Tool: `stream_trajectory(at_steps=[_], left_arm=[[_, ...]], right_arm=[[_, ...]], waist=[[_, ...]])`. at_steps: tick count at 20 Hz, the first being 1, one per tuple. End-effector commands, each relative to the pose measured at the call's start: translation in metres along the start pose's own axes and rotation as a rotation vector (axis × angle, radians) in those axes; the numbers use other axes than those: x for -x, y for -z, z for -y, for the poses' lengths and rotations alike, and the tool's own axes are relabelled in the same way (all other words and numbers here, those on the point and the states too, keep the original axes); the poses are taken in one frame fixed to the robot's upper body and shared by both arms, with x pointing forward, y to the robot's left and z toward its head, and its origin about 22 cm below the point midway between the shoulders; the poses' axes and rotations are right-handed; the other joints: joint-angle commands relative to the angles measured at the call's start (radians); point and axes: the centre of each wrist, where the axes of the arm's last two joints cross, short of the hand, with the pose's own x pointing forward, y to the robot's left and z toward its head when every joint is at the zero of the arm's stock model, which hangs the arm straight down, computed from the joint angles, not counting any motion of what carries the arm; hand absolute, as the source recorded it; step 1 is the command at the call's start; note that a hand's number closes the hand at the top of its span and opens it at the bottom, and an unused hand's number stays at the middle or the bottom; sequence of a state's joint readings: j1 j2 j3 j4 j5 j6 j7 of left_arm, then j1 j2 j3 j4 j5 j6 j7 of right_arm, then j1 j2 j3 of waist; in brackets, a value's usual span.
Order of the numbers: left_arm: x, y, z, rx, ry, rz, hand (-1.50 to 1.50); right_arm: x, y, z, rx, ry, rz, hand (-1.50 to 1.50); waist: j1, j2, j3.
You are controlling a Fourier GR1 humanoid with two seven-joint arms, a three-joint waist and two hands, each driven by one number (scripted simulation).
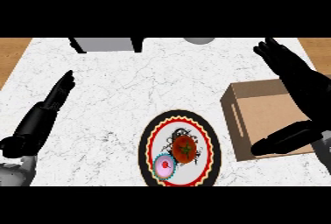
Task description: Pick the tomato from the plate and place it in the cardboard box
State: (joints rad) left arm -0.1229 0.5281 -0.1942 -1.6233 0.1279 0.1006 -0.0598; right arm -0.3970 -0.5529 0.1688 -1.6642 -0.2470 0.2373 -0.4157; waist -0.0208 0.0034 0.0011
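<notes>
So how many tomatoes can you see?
1. The tomato sits on the plate, left of the cardboard box. Most of the box's inside can be seen, and no tomato shows in it.

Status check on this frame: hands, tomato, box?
Both hands open, left hand resting, right hand over box. Tomato on plate. Nothing blocking.

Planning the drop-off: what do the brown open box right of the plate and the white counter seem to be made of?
The brown open-topped box looks like plain matte cardboard: flat tan walls, no gloss. The white counter top looks like polished marble or a stone-look laminate, judging by its fine grey veining; which one cannot be told.
</notes>
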Motion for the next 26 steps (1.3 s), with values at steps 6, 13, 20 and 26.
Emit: stream_trajectory(at_steps=[6,13,20,26], left_arm=[[0.008,0.027,0.01,0.099,-0.025,0.048,0.0],[0.003,0.023,0.022,0.094,-0.009,0.036,0.0],[0.007,0.02,0.023,0.087,-0.017,0.042,0.0],[0.006,0.025,0.019,0.109,-0.017,0.031,0.0]], right_arm=[[0.028,-0.042,0.013,-0.296,-0.304,0.202,-1.5],[-0.015,-0.01,-0.018,-0.543,-0.606,0.099,-1.5],[-0.045,-0.017,-0.078,-0.707,-0.791,0.035,-1.5],[-0.067,-0.032,-0.117,-0.749,-0.894,-0.07,-1.5]], waist=[[0.012,0.007,0.0],[0.009,-0.011,-0.003],[0.01,-0.01,-0.002],[0.014,-0.006,-0.001]])
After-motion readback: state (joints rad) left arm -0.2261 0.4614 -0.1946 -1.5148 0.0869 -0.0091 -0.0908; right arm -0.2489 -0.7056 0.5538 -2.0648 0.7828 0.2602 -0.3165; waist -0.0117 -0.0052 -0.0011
